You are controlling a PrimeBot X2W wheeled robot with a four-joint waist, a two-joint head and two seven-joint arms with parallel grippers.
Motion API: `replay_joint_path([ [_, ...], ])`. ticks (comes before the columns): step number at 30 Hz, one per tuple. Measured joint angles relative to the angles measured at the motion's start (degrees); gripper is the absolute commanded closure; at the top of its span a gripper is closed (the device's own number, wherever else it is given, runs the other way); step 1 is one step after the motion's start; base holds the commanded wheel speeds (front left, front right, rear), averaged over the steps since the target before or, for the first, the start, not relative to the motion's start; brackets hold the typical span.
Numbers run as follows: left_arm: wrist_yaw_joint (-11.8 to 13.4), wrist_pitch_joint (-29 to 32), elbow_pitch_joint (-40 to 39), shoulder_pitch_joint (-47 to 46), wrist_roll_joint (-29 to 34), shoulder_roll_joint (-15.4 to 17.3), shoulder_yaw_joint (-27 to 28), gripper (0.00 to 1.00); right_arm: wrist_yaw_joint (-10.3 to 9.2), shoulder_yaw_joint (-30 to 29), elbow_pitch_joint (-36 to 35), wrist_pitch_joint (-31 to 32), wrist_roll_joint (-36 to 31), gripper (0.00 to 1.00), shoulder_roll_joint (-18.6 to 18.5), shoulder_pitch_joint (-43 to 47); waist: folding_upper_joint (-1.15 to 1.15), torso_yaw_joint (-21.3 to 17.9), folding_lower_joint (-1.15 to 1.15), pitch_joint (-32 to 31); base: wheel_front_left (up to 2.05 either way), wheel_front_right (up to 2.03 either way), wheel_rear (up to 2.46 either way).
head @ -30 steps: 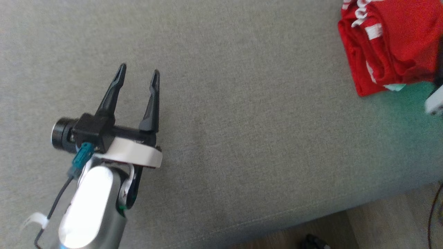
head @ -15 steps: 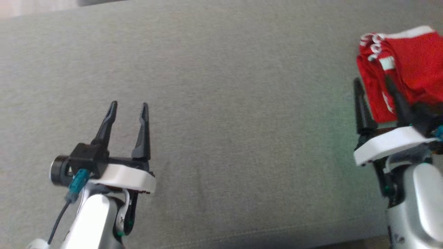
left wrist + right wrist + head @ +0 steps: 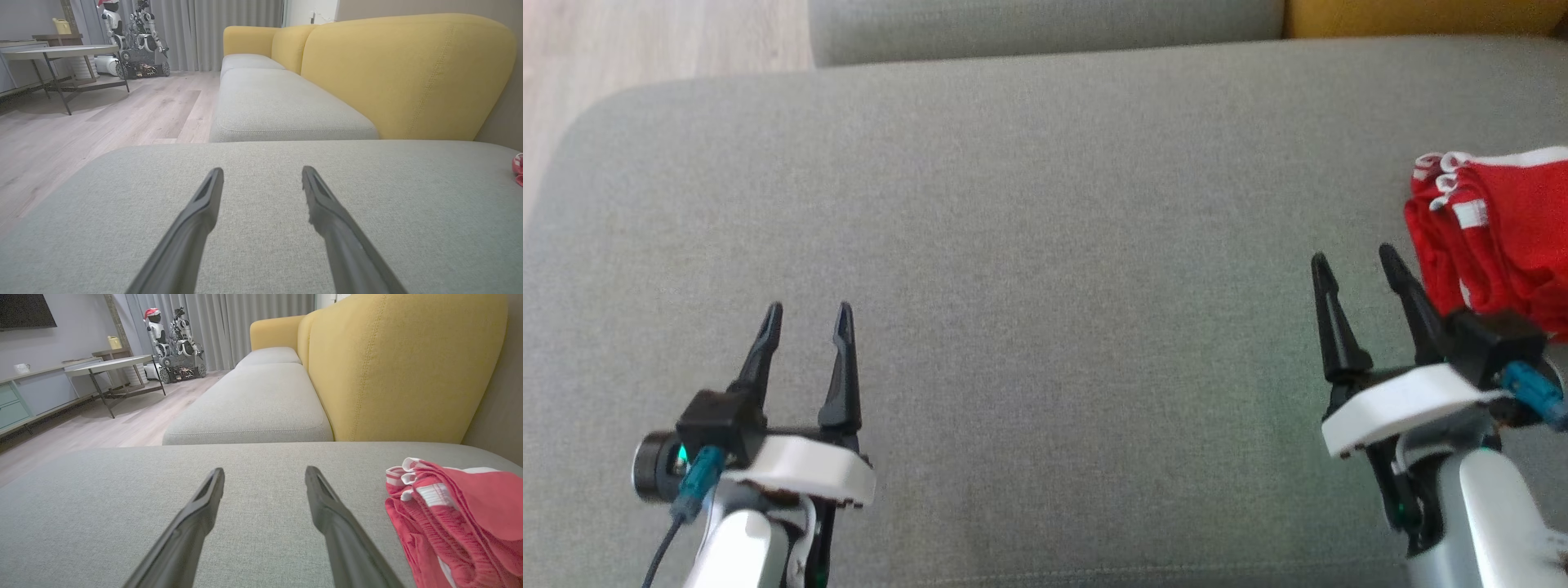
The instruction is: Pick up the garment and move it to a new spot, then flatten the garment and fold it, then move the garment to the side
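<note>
Garment [image 3: 1503, 237] first: we see it red with white trim, bunched in folded layers at the right edge of the grey cushion [image 3: 1045, 245], lying on the fabric. Our right gripper [image 3: 1352, 258] hovers just beside it on its left, fingers spread and holding nothing. Its outer finger overlaps the garment's lower corner in the head view, and we cannot tell whether they touch. Our left gripper [image 3: 809, 314] sits well apart over the cushion's left part, fingers likewise spread and empty. From the right wrist we see the garment right of the fingers, with a yellow backrest [image 3: 400, 363] behind the cushion.
</note>
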Motion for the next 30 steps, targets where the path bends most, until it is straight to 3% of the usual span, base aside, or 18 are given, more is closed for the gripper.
replay_joint_path([
  [16,0.5,0.5,0.2,5.6,-0.9,1.3,-0.8,0.0,0.0,-0.3,-3.1,1.5,-0.9,0.0,1.1,7.0,0.0,0.2,0.0,-6.3,0.0,0.0,0.0],
  [30,0.5,1.4,-0.8,6.5,-1.9,1.6,-1.1,0.0,0.0,-0.7,-4.9,2.0,-0.9,0.0,1.1,9.0,0.0,0.1,0.0,-6.9,0.0,0.0,0.0],
])
